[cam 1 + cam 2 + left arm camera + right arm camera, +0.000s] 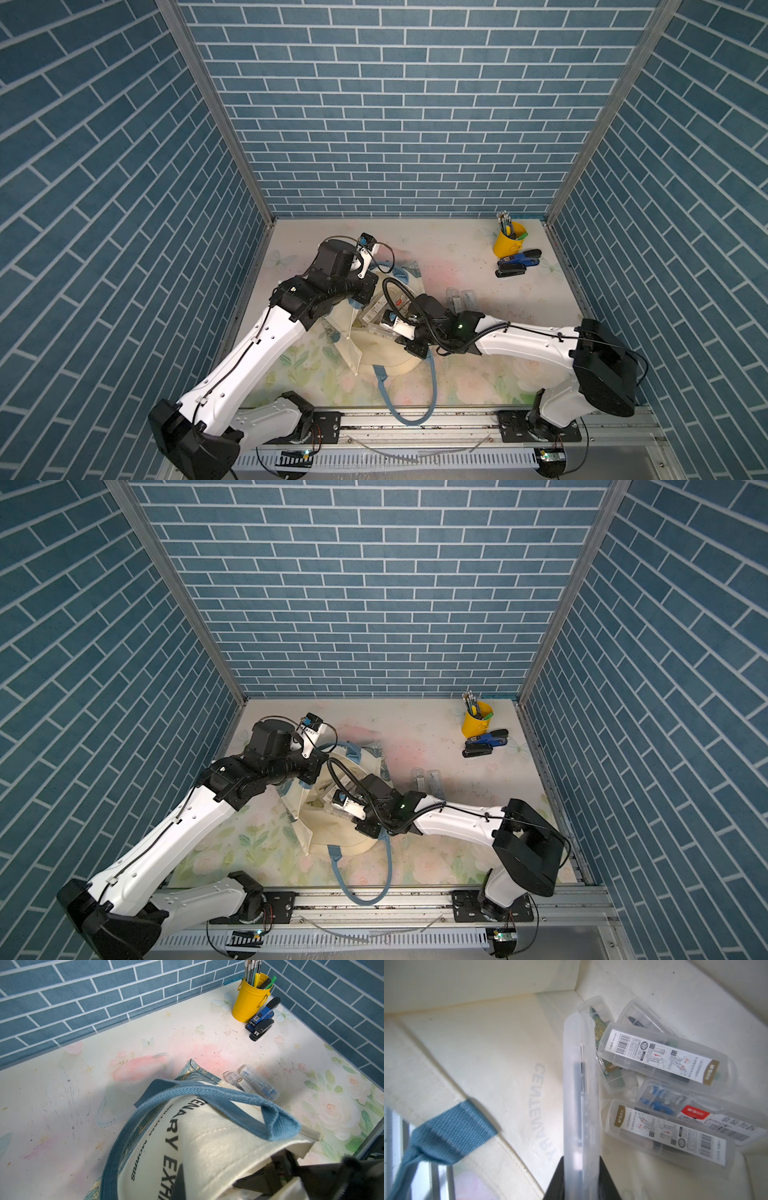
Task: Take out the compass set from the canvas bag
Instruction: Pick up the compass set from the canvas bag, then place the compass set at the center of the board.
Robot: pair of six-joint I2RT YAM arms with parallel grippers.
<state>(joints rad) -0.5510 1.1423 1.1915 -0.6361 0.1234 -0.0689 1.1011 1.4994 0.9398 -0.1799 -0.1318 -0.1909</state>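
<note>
The cream canvas bag [384,359] [338,839] with blue handles [207,1093] lies mid-table, its mouth held up. My left gripper [193,1190] [358,297] is shut on the bag's rim, one dark finger [179,1184] over the lettering. My right gripper [581,1180] [376,326] reaches inside the bag and is shut on a clear plastic compass set [580,1095], which stands on edge. Several more compass sets [660,1057] lie piled in the bag's corner. Two others [461,298] [259,1082] lie on the table just beyond the bag.
A yellow pen cup [508,240] [249,1001] and two staplers [517,264] [261,1020] sit at the back right corner. One blue handle [409,395] trails over the table's front edge onto the rail. Brick-pattern walls enclose three sides.
</note>
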